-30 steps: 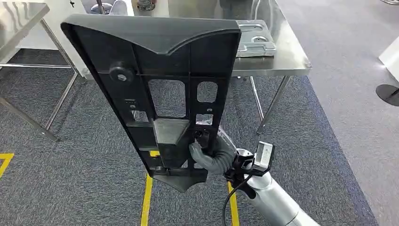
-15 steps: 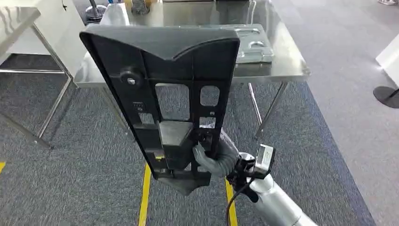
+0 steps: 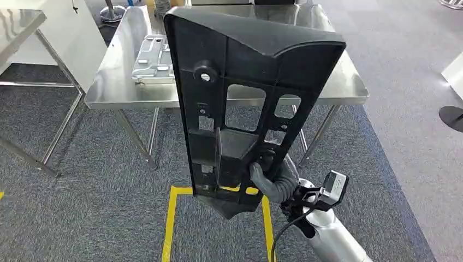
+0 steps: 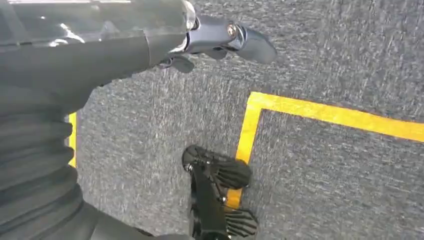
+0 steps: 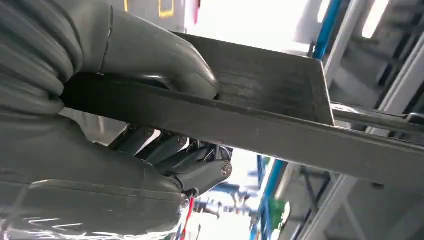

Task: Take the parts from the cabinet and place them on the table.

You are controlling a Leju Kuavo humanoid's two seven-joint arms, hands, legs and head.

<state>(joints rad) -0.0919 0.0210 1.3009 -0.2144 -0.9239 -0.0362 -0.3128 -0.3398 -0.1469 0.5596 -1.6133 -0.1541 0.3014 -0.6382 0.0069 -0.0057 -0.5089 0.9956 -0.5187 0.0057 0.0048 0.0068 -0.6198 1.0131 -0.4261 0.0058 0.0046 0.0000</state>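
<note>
A large black plastic panel (image 3: 245, 98) with cut-out windows stands upright in front of me. My right hand (image 3: 273, 177) grips it near its lower edge. In the right wrist view the thumb (image 5: 150, 55) lies on one face of the panel (image 5: 260, 125) and the darker fingers (image 5: 200, 170) wrap the other face. Beyond the panel is a steel table (image 3: 114, 82) with a flat silver metal part (image 3: 153, 60) lying on its left half. My left hand (image 4: 215, 37) hangs over the carpet, its fingers apart and holding nothing.
A yellow taped square (image 3: 174, 218) marks the grey carpet just before the table. A second steel table (image 3: 16, 22) stands at the far left. A dark round base (image 3: 452, 117) sits on the floor at the right edge.
The whole view has shifted as the camera moved: the table now lies straight ahead and closer. The panel sits further right in the view, and the silver part now shows to its left.
</note>
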